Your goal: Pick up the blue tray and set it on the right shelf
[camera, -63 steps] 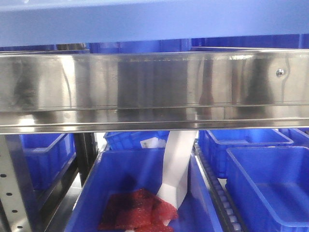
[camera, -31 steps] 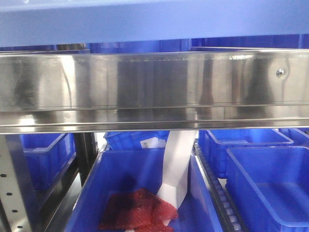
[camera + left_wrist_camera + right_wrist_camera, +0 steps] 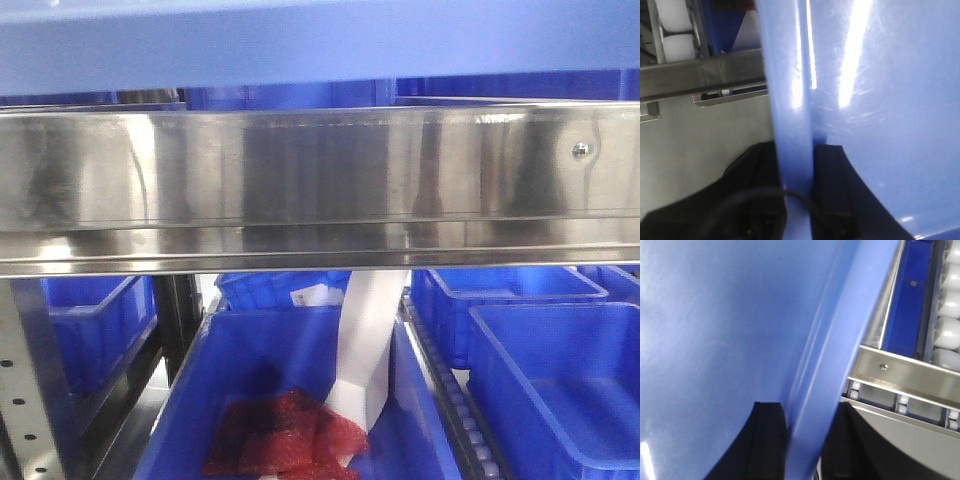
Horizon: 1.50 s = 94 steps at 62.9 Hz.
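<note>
Jaws clenched on blue tray (image 3: pixel 880 125) rim: left gripper (image 3: pixel 796 192), right gripper (image 3: pixel 805 440). Only front view shows red bag (image 3: pixel 285 435), 6 o'clock, under right shelf (image 3: pixel 320 180).

Warehouse, steel roller rack (image 3: pixel 320 180), blue storage bins (image 3: pixel 550 380)

The left fingers (image 3: pixel 832 180) clamp the tray (image 3: pixel 880 100) by its rim, which fills the whole gap between them. On their outer side lies an open grey panel (image 3: pixel 705 135). Ahead of it a steel rail (image 3: pixel 705 75) crosses, with white rollers (image 3: pixel 675 30) beyond. The right fingers (image 3: pixel 767 440) grip the same way. The rail runs close off their outer side, with rollers and a dark-blue bin (image 3: pixel 915 280) behind it. From the front, the rail bars the full width just under the tray. Below it, more bins, a red mesh bag (image 3: pixel 285 435) and a white pouch (image 3: pixel 365 340) fill the bay.
</note>
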Available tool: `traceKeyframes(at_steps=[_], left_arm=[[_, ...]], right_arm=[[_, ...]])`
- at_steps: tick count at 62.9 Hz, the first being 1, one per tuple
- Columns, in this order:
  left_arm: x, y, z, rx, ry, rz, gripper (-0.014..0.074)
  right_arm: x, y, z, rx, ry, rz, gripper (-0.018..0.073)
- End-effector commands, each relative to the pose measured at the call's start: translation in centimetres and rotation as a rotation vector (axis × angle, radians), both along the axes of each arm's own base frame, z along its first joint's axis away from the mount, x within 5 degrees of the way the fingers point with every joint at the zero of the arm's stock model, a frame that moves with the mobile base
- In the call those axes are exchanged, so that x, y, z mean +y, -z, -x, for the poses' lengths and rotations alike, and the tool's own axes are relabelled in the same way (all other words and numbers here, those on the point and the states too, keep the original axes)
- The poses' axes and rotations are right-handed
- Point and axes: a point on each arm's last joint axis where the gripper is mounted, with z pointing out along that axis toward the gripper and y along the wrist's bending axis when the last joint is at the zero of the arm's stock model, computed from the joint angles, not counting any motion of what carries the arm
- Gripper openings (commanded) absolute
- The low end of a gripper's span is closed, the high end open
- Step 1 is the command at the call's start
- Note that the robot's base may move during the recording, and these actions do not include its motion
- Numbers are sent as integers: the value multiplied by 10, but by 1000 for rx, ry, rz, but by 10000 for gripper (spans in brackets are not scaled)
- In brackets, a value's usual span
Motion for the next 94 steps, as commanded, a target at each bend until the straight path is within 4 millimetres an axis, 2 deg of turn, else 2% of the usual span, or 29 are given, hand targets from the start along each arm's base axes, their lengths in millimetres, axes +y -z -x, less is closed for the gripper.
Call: traceKeyframes(at_steps=[1, 10, 17, 24, 30, 39, 47, 57, 67, 72, 76, 84, 89, 94], left_arm=[[-2, -27, 1, -143, 39, 78, -48], [5, -62, -7, -321, 5, 61, -48], [7, -84, -21, -404, -38, 45, -48], [6, -92, -48, -442, -72, 24, -48], [5, -87, -75, -441, -115, 10, -48], [2, -65, -110, -397, -152, -26, -48], [-1, -41, -135, -334, -169, -67, -48], [-6, -16, -158, -277, -181, -74, -48], [-10, 0, -171, -236, -182, -83, -32], [-12, 8, -175, -211, -173, -87, 38], [-12, 12, -177, -201, -163, -92, 126], [-12, 14, -180, -199, -169, -83, 391], [-12, 13, -181, -207, -170, -79, 526], [-11, 12, -180, -216, -162, -91, 570]], right_arm=[[4, -31, -1, -177, -41, -103, 55], [9, -63, -11, -252, -38, -139, 55], [19, -84, -29, -300, -43, -125, 55], [29, -100, -55, -334, -32, -109, 55], [35, -104, -85, -341, 1, -95, 55], [41, -88, -125, -296, 44, -63, 55], [47, -60, -156, -224, 65, -22, 55], [59, -27, -182, -144, 63, 21, 57], [65, -8, -195, -99, 61, 44, 81], [65, -4, -198, -90, 60, 50, 194], [65, -4, -199, -94, 61, 53, 347], [63, -5, -200, -113, 65, 79, 652], [60, -5, -201, -117, 75, 92, 629], [55, -7, -201, -118, 91, 86, 631]])
